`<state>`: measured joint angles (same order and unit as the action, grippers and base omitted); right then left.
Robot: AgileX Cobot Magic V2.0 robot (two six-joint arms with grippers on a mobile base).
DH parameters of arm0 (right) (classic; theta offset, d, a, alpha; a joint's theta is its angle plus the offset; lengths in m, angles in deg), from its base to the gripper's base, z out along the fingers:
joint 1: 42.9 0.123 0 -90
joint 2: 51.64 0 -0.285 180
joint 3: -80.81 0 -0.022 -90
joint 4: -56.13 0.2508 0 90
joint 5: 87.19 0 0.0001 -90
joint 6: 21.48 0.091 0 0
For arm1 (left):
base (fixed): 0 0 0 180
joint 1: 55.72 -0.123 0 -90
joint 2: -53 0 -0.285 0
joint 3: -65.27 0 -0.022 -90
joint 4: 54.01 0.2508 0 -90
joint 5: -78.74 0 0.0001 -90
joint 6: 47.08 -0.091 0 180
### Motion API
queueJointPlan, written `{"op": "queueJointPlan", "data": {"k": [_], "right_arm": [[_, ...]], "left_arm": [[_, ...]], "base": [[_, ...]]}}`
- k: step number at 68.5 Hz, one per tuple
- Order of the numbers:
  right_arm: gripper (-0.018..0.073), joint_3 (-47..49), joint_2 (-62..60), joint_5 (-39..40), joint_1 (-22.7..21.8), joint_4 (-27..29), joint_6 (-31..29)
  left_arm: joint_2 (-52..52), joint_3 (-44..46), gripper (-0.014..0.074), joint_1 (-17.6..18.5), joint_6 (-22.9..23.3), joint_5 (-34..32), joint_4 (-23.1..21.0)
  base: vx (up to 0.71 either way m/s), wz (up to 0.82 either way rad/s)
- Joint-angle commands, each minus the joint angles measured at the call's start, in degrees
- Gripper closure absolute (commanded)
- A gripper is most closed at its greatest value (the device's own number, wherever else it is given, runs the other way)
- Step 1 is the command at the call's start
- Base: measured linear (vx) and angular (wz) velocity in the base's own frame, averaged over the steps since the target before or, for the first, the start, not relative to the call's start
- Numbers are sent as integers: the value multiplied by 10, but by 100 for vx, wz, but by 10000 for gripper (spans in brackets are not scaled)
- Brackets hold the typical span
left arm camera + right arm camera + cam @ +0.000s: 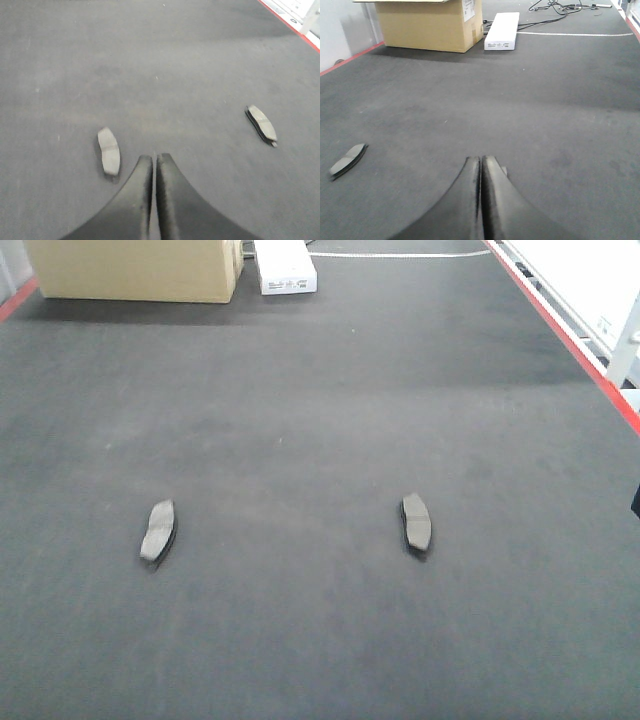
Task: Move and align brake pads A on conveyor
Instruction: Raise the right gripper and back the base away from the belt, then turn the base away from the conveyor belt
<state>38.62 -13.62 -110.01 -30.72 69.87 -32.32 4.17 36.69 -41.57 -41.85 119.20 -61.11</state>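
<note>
Okay, my left gripper (154,159), clenched empty, has the nearest brake pad (108,151) just to its left, long axis pointing away up the conveyor (175,60).

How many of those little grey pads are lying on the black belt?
2. The left pad and the right pad lie well apart on the belt. Each looks layered, so another could hide underneath.

Conveyor belt (320,390): matt charcoal, smooth, rubber-like. Brake pads (158,530): matt grey, fine-grained face on a darker backing layer. Box (130,268): matt brown cardboard. Gripper fingers (175,200): matt black, smooth, plastic-like.
</note>
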Motion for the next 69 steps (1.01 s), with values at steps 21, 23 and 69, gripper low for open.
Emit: {"op": "queueJointPlan", "data": {"k": [21,23,69], "right_arm": [[562,14,3,39,-3,1,-4],[562,14,3,39,-3,1,-4],[562,14,3,39,-3,1,-4]], "left_arm": [[-1,17,604,3,0,-38,-2],[-1,17,604,3,0,-38,-2],[0,17,604,3,0,-37,-2]], "base": [[-23,1],[-20,-2],[-22,-3]]}}
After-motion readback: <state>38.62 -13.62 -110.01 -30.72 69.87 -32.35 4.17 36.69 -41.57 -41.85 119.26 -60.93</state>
